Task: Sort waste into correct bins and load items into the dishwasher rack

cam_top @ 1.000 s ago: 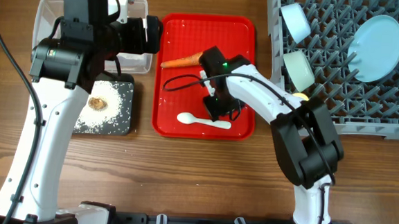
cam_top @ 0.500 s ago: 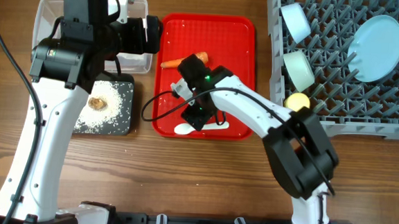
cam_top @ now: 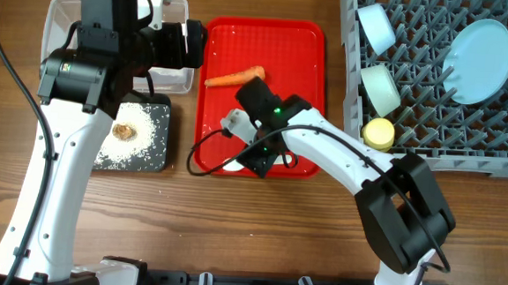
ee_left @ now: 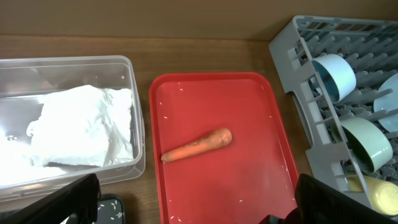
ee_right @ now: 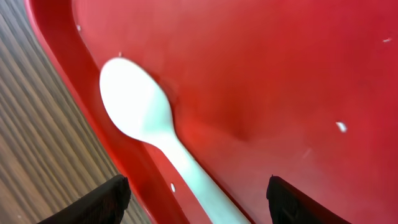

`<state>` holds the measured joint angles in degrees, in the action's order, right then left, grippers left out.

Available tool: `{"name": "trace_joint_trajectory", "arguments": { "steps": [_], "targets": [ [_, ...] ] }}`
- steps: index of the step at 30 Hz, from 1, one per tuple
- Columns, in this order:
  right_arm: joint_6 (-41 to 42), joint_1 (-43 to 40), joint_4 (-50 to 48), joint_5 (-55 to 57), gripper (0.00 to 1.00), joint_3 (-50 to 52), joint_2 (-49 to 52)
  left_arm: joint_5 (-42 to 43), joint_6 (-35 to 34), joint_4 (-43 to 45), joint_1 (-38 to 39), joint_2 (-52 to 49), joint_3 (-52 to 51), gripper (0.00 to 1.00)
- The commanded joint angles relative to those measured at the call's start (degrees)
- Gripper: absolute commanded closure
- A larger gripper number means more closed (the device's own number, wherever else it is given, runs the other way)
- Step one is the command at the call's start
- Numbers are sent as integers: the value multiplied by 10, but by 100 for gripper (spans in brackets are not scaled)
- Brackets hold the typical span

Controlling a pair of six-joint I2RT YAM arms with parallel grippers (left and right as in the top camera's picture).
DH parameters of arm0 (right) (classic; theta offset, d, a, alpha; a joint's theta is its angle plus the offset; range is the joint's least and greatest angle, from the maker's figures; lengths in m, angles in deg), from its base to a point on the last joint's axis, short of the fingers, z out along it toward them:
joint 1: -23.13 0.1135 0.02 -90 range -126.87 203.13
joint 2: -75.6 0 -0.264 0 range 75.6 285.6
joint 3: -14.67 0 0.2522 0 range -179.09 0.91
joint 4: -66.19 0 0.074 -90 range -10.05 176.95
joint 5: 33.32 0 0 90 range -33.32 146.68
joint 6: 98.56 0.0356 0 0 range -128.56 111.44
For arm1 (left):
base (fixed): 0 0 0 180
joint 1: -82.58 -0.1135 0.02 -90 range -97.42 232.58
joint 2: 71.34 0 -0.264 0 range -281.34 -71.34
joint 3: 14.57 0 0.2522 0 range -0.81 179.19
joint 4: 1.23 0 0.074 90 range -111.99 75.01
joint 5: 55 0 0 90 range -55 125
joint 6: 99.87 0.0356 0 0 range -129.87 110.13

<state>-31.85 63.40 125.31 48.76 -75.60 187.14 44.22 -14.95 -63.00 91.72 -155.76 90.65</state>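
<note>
Along the near edge of the red tray (cam_top: 286, 47), the white spoon (ee_right: 140, 112) lies flat. It is smooth, glossy plastic. Its oval bowl sits just beside the tray's raised rim, and its slim handle runs back toward the right wrist camera. The right claw (ee_right: 196, 186) hangs low over it with its jaws wide. One dark finger (ee_right: 93, 202) is over the rim side and the other is over the tray floor, so the handle runs between them and touches neither. From overhead the right arm covers most of the spoon, and only part of the bowl and the handle's end show on either side of the claw. The sloped rim crowds the spoon on one side, and a few stray rice grains (ee_right: 340, 126) dot the red floor nearby.

Farther up the tray, well apart from the spoon, the orange carrot (cam_top: 236, 76) lies on its own. The left claw (ee_left: 199, 208) is spread wide and holds nothing, hovering above the gap between the tray and the clear tub (cam_top: 63, 11). The tub holds the crumpled white napkin (ee_left: 81, 134). Nearer the robot on the wooden surface (cam_top: 231, 229), the black tray (cam_top: 151, 158) carries scattered rice and a brown lump (cam_top: 125, 131).

To the right, the grey rack (cam_top: 430, 158) holds the light-blue plate (cam_top: 481, 48), the light-blue bowl (cam_top: 376, 28), the pale-green bowl (cam_top: 383, 87) and the yellow cup (cam_top: 378, 132).
</note>
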Motion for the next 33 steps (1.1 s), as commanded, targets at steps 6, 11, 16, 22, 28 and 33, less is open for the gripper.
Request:
{"name": "trace_joint_trajectory", "arguments": {
  "steps": [6,11,16,22,28,33],
  "targets": [
    [-23,3,-60,37,20,49,37,-1,-3,1,-3,-1,1,0],
    [-20,2,-87,57,20,49,62,-1,-3,1,-3,-1,1,0],
    [73,-6,-116,105,27,49,78,-1,-3,1,-3,-1,1,0],
    [115,-33,-184,50,49,49,78,-1,-3,2,-3,-1,1,0],
    [115,-35,-229,-16,50,49,79,-1,-3,1,-3,-1,1,0],
    [129,-36,-220,-16,62,49,80,-1,-3,2,-3,-1,1,0]
  ]
}}
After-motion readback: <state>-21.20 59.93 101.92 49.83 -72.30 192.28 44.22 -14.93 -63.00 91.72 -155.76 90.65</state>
